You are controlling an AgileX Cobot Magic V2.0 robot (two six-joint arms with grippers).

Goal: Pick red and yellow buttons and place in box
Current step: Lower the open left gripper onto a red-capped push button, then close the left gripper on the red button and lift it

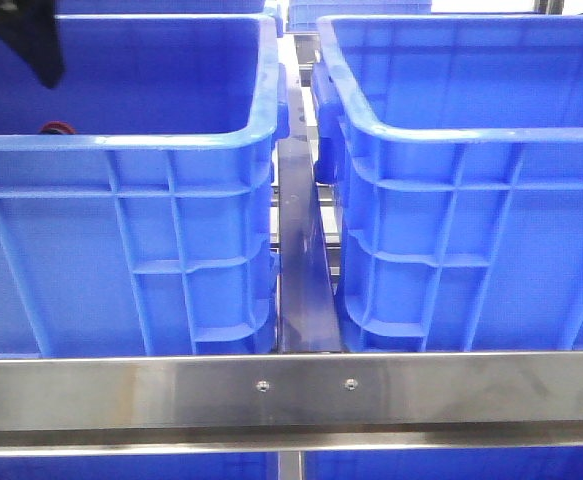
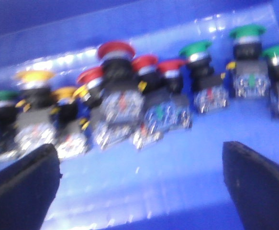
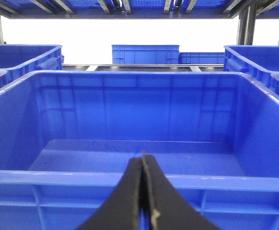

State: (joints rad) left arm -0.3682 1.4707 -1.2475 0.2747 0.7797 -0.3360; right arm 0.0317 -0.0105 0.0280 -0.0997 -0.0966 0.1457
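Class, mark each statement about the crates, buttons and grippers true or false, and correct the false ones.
1. The left gripper is open. True.
2. The right gripper is open. False: its fingers are pressed together.
3. The crate before the right gripper holds buttons. False: what shows of its inside is bare.
4. Red buttons, yellow buttons and green buttons lie ahead of the left gripper. True.
5. The left gripper holds a button. False: nothing is between its fingers.

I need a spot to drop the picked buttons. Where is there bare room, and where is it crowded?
The crate ahead of the shut right gripper shows a bare floor wall to wall. The left gripper, jaws apart, has bare floor just before it; beyond, red buttons, yellow buttons and green buttons crowd together.
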